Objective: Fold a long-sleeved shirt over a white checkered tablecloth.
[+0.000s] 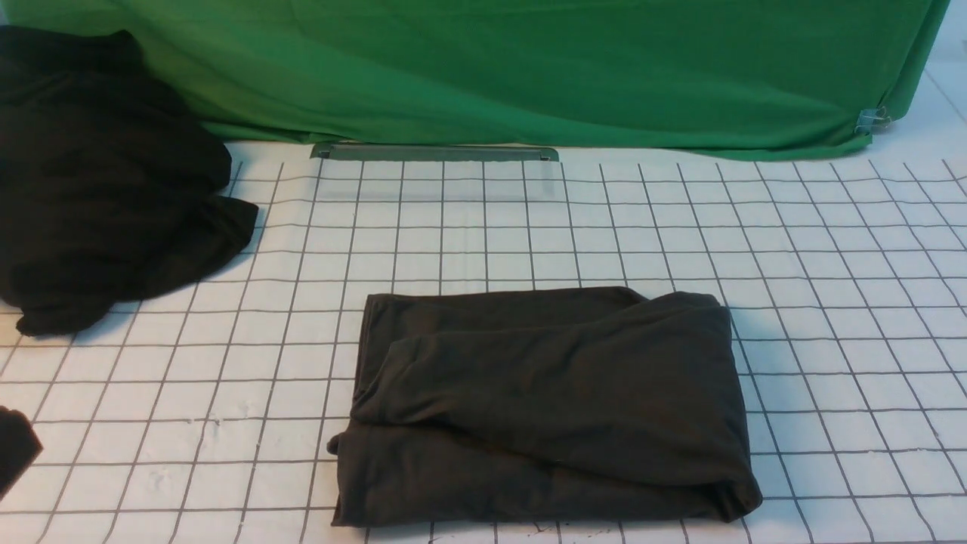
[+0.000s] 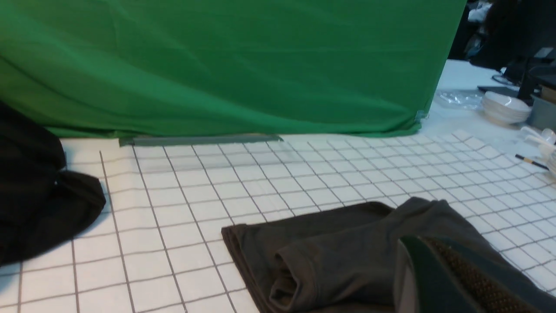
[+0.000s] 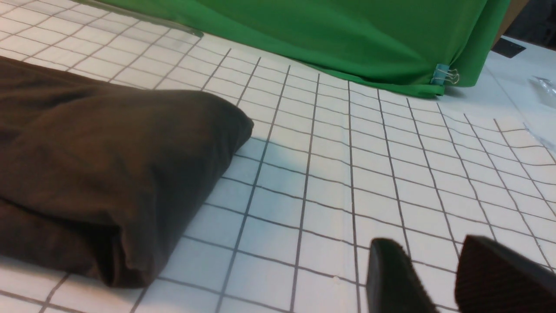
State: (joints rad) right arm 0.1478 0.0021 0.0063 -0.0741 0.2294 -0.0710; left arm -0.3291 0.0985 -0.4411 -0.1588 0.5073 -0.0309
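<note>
The long-sleeved shirt (image 1: 544, 400) lies folded into a thick dark rectangle on the white checkered tablecloth (image 1: 831, 302), near the front centre. No logo shows. Neither gripper appears near it in the front view. In the left wrist view my left gripper (image 2: 417, 241) has its fingers pressed together with nothing between them, and the shirt (image 2: 330, 252) lies beyond it. In the right wrist view my right gripper (image 3: 428, 243) stands open over bare tablecloth (image 3: 347, 174), apart from the shirt's rounded folded corner (image 3: 100, 174).
A shapeless black garment heap (image 1: 98, 181) sits at the back left. A green cloth (image 1: 529, 68) hangs along the back, held by a binder clip (image 1: 872, 119), with a grey strip (image 1: 434, 153) at its foot. A small black shape (image 1: 15, 446) shows at the left edge.
</note>
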